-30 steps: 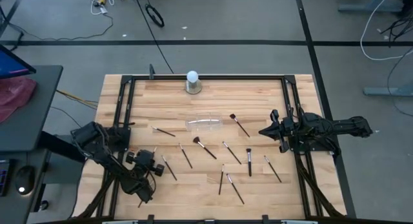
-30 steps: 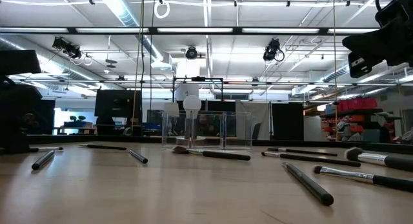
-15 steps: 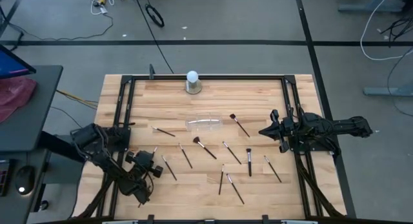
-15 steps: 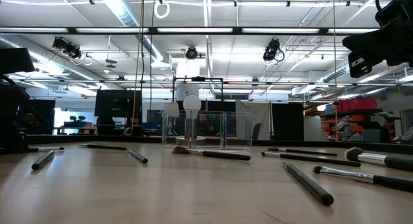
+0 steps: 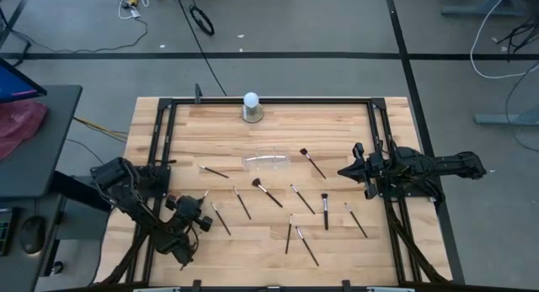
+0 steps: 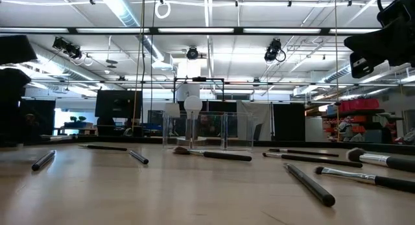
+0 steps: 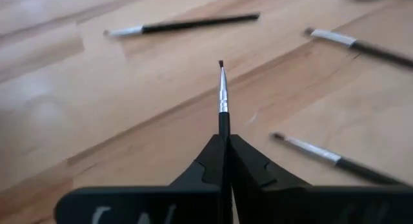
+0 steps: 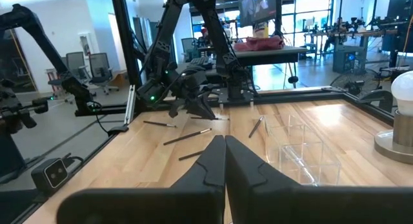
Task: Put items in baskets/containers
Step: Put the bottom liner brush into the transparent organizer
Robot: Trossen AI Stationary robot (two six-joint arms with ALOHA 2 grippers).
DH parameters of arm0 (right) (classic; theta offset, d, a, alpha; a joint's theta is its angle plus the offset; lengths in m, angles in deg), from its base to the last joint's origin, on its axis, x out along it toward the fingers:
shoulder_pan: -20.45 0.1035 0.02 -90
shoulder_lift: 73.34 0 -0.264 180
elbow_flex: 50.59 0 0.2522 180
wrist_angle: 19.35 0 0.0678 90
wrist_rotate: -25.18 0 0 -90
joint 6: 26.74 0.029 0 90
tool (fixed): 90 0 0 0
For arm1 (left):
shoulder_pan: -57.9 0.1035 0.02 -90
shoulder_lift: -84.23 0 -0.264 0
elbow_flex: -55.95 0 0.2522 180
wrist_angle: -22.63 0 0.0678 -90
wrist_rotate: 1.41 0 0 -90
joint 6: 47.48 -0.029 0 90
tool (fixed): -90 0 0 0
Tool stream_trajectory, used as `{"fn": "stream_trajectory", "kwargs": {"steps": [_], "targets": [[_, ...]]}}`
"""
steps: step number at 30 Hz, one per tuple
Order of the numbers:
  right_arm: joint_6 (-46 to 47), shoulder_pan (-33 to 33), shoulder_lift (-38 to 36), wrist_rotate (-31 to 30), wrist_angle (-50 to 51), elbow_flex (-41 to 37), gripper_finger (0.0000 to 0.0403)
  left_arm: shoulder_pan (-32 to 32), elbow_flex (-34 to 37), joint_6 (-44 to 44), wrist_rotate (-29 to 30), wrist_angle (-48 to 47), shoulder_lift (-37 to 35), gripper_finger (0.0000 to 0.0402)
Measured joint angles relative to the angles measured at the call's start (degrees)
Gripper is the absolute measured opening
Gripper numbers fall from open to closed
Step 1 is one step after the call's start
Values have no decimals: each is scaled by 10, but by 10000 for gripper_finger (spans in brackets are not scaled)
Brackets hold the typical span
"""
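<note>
Pinching a thin makeup brush (image 7: 222, 98) between clamped jaws, the left gripper (image 7: 225, 143) readies carrying it toward the clear holder (image 5: 267, 161) at two o'clock.

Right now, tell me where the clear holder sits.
In the high view the clear holder lies near the table's middle, in front of the white ball, with brushes scattered around its near side.

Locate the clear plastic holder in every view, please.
High view: holder mid-table, centre.
Low view: holder dead centre, far back.
Left wrist view: not in it.
Right wrist view: holder right of centre.
Shared landmark: white ball beyond the holder.
</note>
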Motion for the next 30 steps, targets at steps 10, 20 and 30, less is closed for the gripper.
{"fn": "stream_trajectory", "kwargs": {"steps": [10,20,30], "targets": [[0,0,0,0,0,0,4,36,-1,-91,201,98,-1,9],[0,0,0,0,0,0,4,102,-1,-310,352,286,-2,8],[0,0,0,0,0,0,4,149,-2,-865,208,775,-16,8]]}}
